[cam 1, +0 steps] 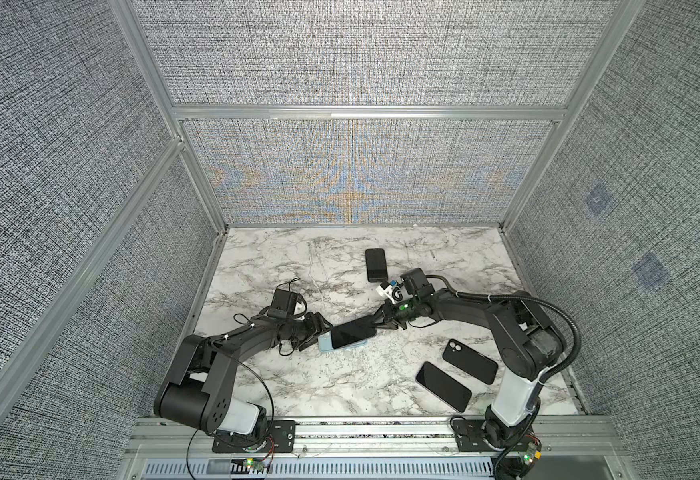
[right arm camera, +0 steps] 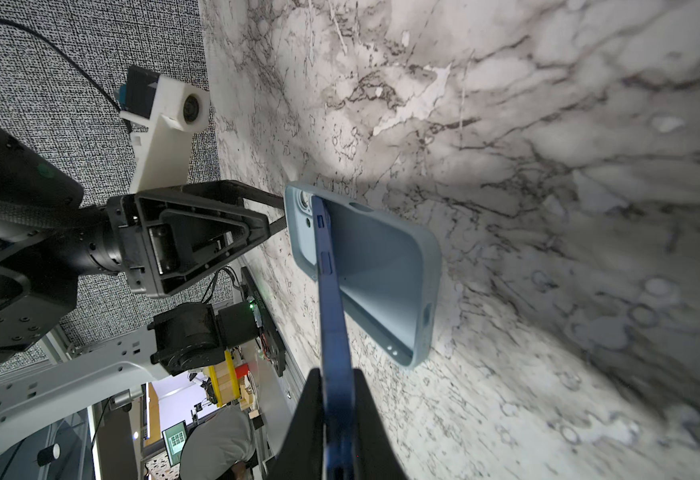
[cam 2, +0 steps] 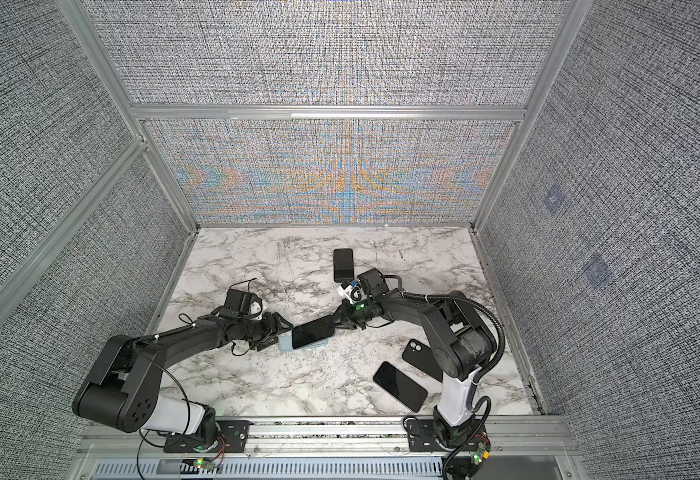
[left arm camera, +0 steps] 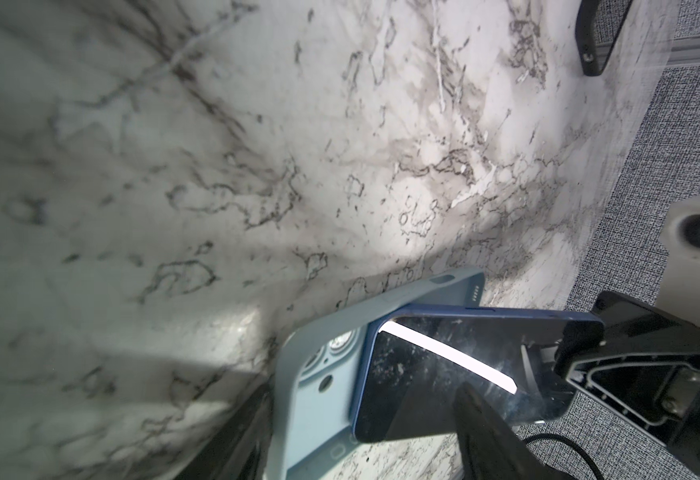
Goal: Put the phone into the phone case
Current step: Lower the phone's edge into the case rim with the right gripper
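A light blue phone case (cam 1: pixel 326 345) (cam 2: pixel 283 344) lies open side up on the marble table (cam 1: pixel 306 257). The blue phone (cam 1: pixel 353 333) (cam 2: pixel 313 333) (right arm camera: pixel 331 299), screen up, slants over it. Its far end rests inside the case (right arm camera: pixel 385 266) at the camera cutout and its near end is raised. My right gripper (cam 1: pixel 375 322) (cam 2: pixel 335 322) (right arm camera: pixel 337 415) is shut on that raised end. My left gripper (cam 1: pixel 318 336) (cam 2: pixel 276 336) (left arm camera: pixel 362 390) stands open at the case's camera end. One of its fingers (left arm camera: pixel 248 432) lies along the case (left arm camera: pixel 310 415); marble shows between the other finger and the case.
A black phone (cam 1: pixel 376 264) (cam 2: pixel 343 264) lies flat behind the right wrist. A black phone case and another dark phone lie at the front right beside the right arm's base, the phone screen up (cam 1: pixel 443 385) (cam 2: pixel 400 385). Grey fabric walls close in three sides.
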Controlling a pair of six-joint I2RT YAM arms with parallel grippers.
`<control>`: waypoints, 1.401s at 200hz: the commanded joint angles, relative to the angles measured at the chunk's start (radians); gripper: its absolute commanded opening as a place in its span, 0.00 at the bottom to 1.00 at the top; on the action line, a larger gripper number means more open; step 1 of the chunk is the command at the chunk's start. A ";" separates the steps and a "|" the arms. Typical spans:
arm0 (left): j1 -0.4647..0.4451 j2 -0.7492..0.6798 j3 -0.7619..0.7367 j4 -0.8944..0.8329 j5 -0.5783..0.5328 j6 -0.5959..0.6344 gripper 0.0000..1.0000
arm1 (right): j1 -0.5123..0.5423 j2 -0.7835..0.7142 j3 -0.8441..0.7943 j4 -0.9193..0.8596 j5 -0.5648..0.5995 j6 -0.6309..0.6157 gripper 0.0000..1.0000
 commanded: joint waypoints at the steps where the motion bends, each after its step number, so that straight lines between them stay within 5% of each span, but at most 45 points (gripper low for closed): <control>1: -0.001 0.009 -0.014 -0.100 -0.058 -0.001 0.71 | 0.007 0.014 0.001 -0.039 0.044 0.001 0.13; 66: -0.001 -0.029 0.031 -0.241 -0.134 0.034 0.70 | 0.015 0.022 -0.001 -0.054 0.041 -0.024 0.14; 280: -0.009 0.044 0.022 -0.103 -0.067 0.009 0.69 | 0.045 0.135 0.161 -0.234 0.009 -0.174 0.18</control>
